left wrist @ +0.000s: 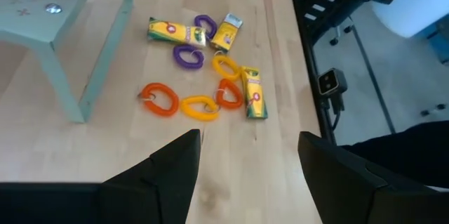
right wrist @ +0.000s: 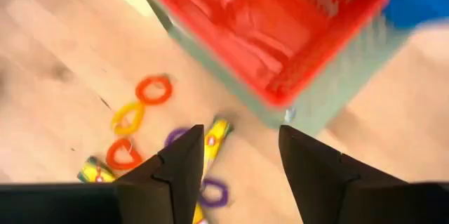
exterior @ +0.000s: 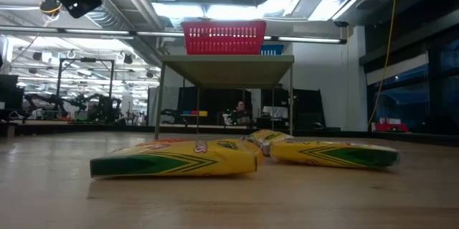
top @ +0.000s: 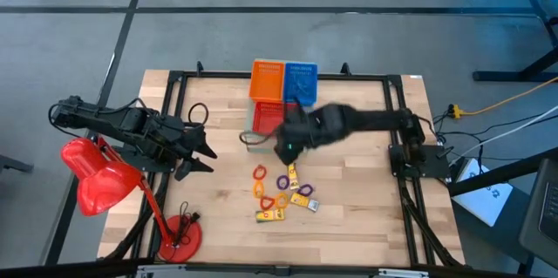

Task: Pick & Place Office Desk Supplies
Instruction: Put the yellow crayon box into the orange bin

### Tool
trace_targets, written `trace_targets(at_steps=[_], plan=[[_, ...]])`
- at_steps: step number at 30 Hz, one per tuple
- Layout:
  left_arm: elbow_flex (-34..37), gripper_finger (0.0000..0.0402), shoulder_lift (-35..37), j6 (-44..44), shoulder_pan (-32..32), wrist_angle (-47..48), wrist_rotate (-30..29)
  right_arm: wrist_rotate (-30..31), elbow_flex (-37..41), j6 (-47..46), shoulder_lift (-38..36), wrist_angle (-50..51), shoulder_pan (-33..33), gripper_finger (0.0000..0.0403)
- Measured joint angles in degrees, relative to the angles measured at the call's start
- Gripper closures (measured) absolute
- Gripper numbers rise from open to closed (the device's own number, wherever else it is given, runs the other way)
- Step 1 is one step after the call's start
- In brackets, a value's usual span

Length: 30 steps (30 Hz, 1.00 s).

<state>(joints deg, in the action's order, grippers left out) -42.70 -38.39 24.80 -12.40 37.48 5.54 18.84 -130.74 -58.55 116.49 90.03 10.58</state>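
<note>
The office desk supplies point(top: 283, 195) lie on the wooden table near its front middle: orange point(left wrist: 160, 100), yellow point(left wrist: 198, 107) and purple point(left wrist: 188, 56) loops among small yellow packs point(left wrist: 254, 94). The low view shows two packs point(exterior: 176, 159) lying flat. My right gripper point(top: 286, 149) hangs open in the air just beyond them, by the red basket point(right wrist: 266, 34); nothing is between its fingers point(right wrist: 240, 140). My left gripper point(top: 209, 159) stands open to the left of the supplies, raised and pointing toward them point(left wrist: 249, 147), also with nothing between its fingers.
The red basket point(top: 270, 117) sits on a small grey-green stand point(left wrist: 84, 76). Behind it are an orange basket point(top: 268, 80) and a blue basket point(top: 301, 82). A red desk lamp point(top: 105, 182) with its round base point(top: 179, 239) stands at the near left.
</note>
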Motion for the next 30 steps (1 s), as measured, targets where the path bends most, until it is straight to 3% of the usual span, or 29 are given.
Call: trace_targets(at_steps=[12,15,20,26,30], plan=[[0.0,0.0162,0.0,-0.2,0.0,0.2,0.0,-7.3,14.6,-41.1,0.2,-2.4,12.7,0.0217],[0.0,0.0162,0.0,-0.2,0.0,0.1,0.0,-8.8,17.8,-46.1,0.2,-8.4,14.3,0.0217],[0.0,0.0162,0.0,-0.4,0.0,0.1,0.6,-15.7,24.7,-34.5,0.2,-24.9,15.1,0.0217],[0.0,0.0162,0.0,0.1,0.0,0.1,2.0,-21.9,32.2,-21.0,0.2,-19.3,14.8,0.0217],[0.0,0.0162,0.0,1.6,0.0,0.1,2.0,-25.9,36.5,-13.0,0.2,-28.3,14.3,0.0217]])
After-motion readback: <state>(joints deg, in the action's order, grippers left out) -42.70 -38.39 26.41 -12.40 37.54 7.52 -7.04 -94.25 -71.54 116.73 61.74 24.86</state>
